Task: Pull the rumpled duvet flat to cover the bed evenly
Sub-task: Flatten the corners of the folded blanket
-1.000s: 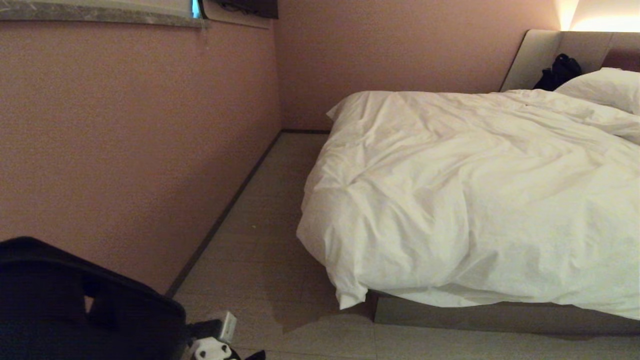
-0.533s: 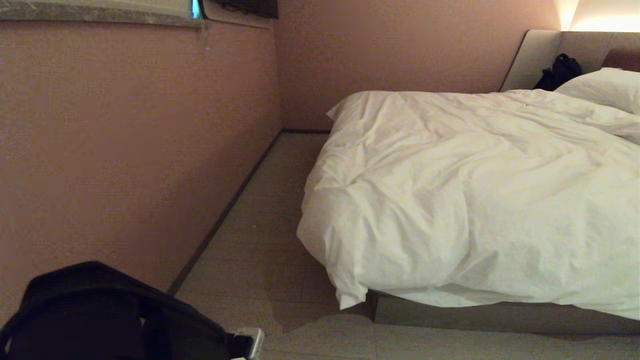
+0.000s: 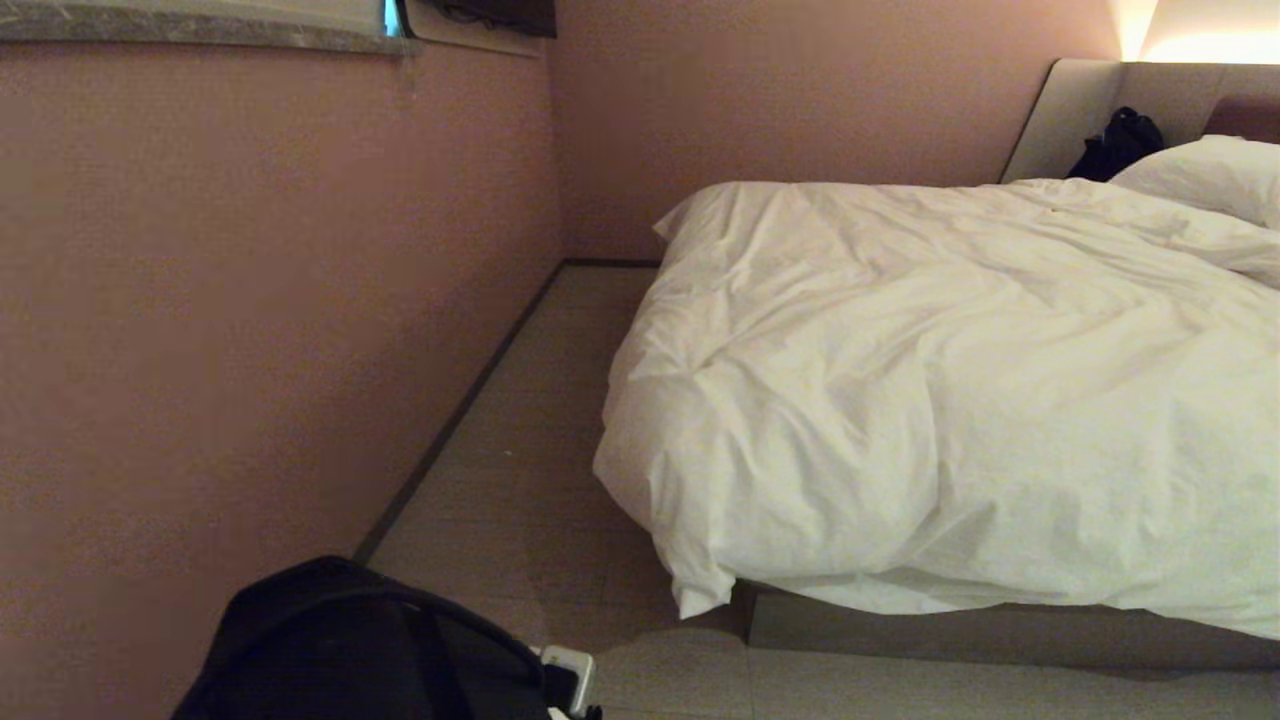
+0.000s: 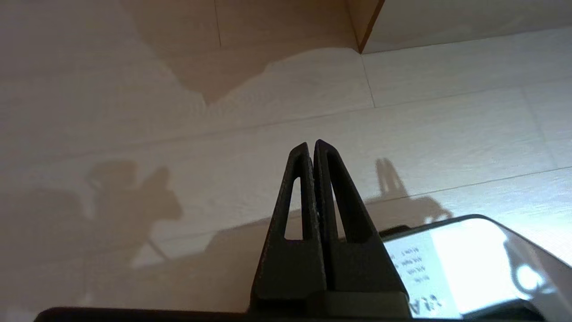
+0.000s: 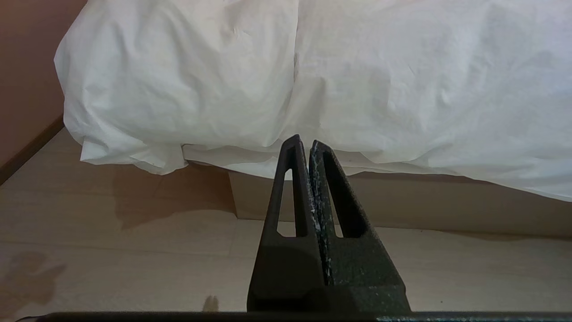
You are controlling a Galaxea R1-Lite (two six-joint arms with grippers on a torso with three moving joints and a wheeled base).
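The white duvet [image 3: 950, 380] lies wrinkled over the bed, and its near corner hangs down past the grey-beige base [image 3: 1000, 635]. My left arm [image 3: 370, 650] is the dark shape at the bottom left, away from the bed. Its gripper [image 4: 311, 145] is shut and empty, held over bare floor tiles. My right gripper [image 5: 304, 142] is also shut and empty. It sits low, facing the overhanging duvet edge [image 5: 313, 67] and the bed base [image 5: 402, 201], apart from both.
A pink wall [image 3: 250, 300] runs along the left, leaving a strip of tiled floor [image 3: 520, 450] between it and the bed. A pillow [image 3: 1210, 175] and a black object [image 3: 1115, 145] lie by the padded headboard [image 3: 1070, 110]. A white labelled part [image 4: 469, 264] shows beside the left gripper.
My left arm has swung to the right and sunk lower in the head view. The duvet and the right gripper have not moved.
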